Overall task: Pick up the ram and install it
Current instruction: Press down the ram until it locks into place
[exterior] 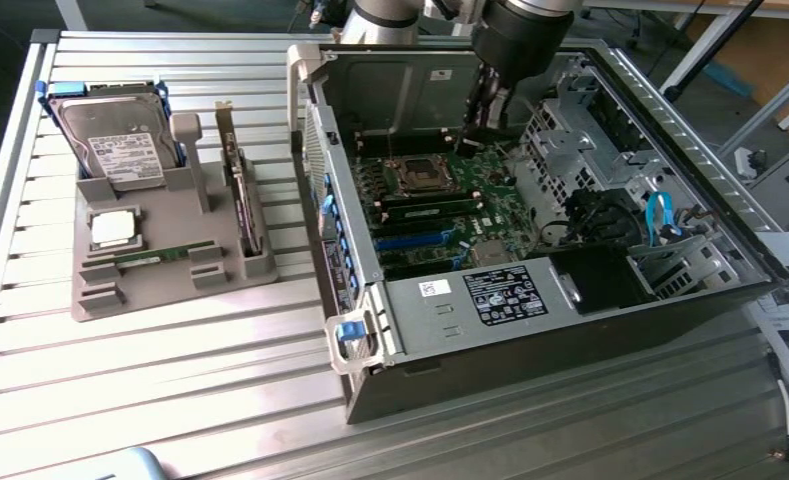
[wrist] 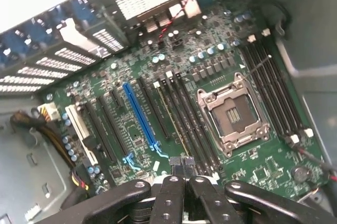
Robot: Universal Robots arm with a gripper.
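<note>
My gripper (exterior: 478, 135) reaches down into the open computer case (exterior: 501, 340), close over the far end of the motherboard (exterior: 454, 215). In the wrist view its fingers (wrist: 181, 167) are shut together with nothing showing between them, just above the end of the black memory slots (wrist: 184, 124) beside the empty processor socket (wrist: 231, 113). One ram stick (exterior: 147, 257) stands on its long edge in the grey tray (exterior: 167, 290) outside the case. A thin green strip (exterior: 428, 212) in the slots next to the socket looks like a second stick seated there.
The tray at the exterior view's left also holds a hard drive (exterior: 121, 145), a square silver processor (exterior: 114, 228) and an upright expansion card (exterior: 241, 200). Case walls, drive cages (exterior: 594, 130) and blue cables (exterior: 658, 215) surround the motherboard. A blue slot (wrist: 139, 113) lies beside the memory slots.
</note>
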